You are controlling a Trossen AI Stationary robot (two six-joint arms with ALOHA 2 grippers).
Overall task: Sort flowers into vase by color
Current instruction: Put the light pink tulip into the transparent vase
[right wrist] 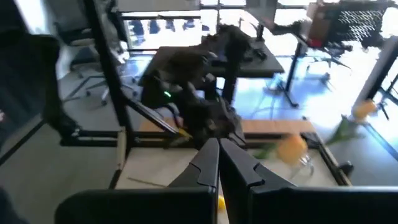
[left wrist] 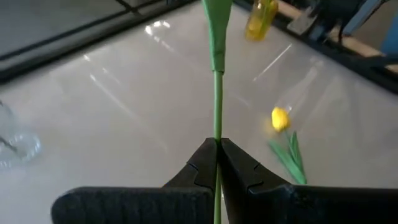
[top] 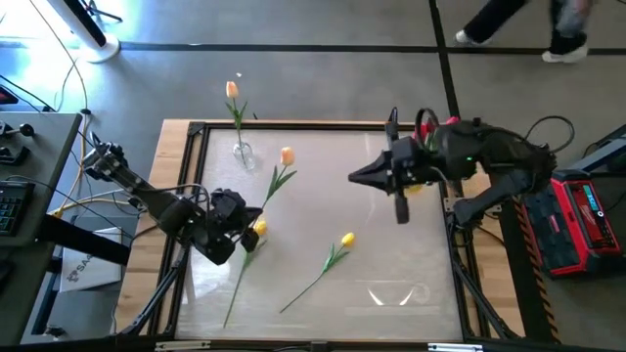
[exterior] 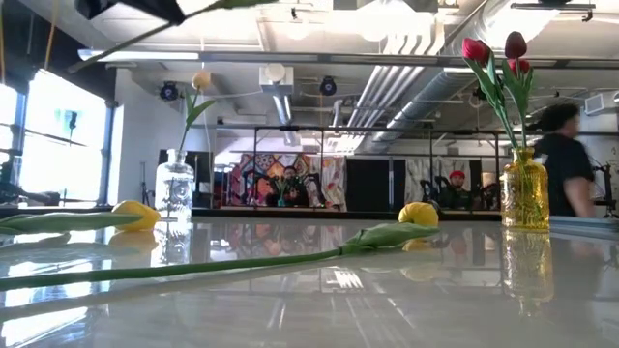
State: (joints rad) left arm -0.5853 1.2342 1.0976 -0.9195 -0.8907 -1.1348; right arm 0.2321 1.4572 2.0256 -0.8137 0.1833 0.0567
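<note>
My left gripper (top: 250, 215) (left wrist: 217, 148) is shut on the stem of an orange-headed tulip (top: 286, 155), raised above the table's left half. Two yellow tulips lie flat on the table: one (top: 258, 228) just beside that gripper, the other (top: 346, 240) (left wrist: 280, 118) near the middle. A clear vase (top: 243, 153) (exterior: 175, 188) at the far left holds one orange tulip (top: 232, 90). A yellow vase (exterior: 525, 190) (left wrist: 261, 17) with red and maroon tulips (exterior: 498, 53) stands at the right. My right gripper (top: 356, 177) (right wrist: 218, 155) hovers shut beside it, touching nothing. My left gripper pinches the orange tulip's thin green stem (left wrist: 217, 127) between its two fingers, below the leaf. The stem runs on past the fingertips toward the head. The flower is lifted clear of the table, its stem (exterior: 145, 35) slanting high in the low view.
A raised dark frame (top: 196, 132) borders the glossy white tabletop. Cables and equipment sit off the table's left side, and a red device (top: 585, 220) off its right. A person (exterior: 566, 159) walks in the room behind the table.
</note>
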